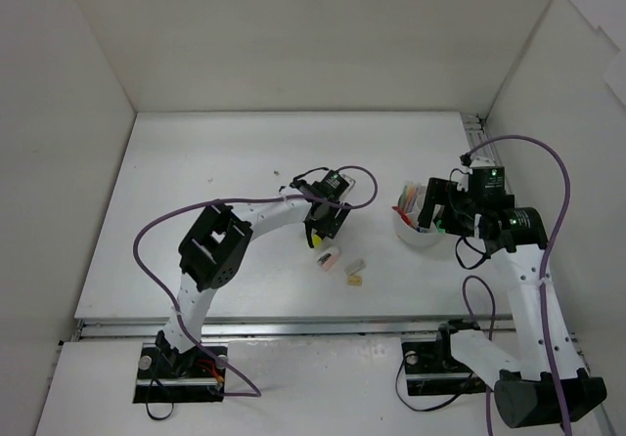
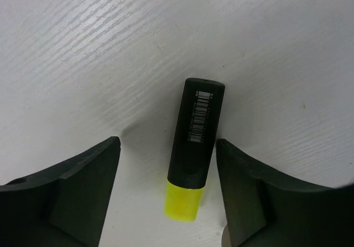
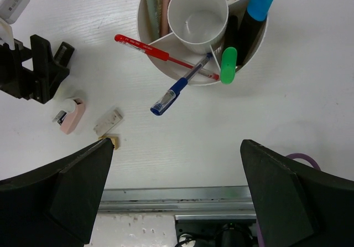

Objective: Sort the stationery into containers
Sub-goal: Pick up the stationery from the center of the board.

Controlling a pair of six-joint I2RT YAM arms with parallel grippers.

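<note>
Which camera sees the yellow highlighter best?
The left wrist view: the highlighter lies large and whole between the fingers, barcode showing. The top view gives only a yellow speck under the left gripper. The right wrist view shows only its black end.

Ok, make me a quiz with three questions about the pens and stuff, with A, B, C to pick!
1. The small cup inside the tub is: A empty, B full of pens, C tipped over.
2. The yellow-ended highlighter lies: A in the tub, B on the table between the fingers of the left hand, C in the cup.
3. How many erasers lie on the table: A one, B two, C six.
Answers: 1 A, its bare bottom shows. 2 B, the left wrist view shows it there. 3 B, a grey eraser and a tan eraser lie there.
</note>
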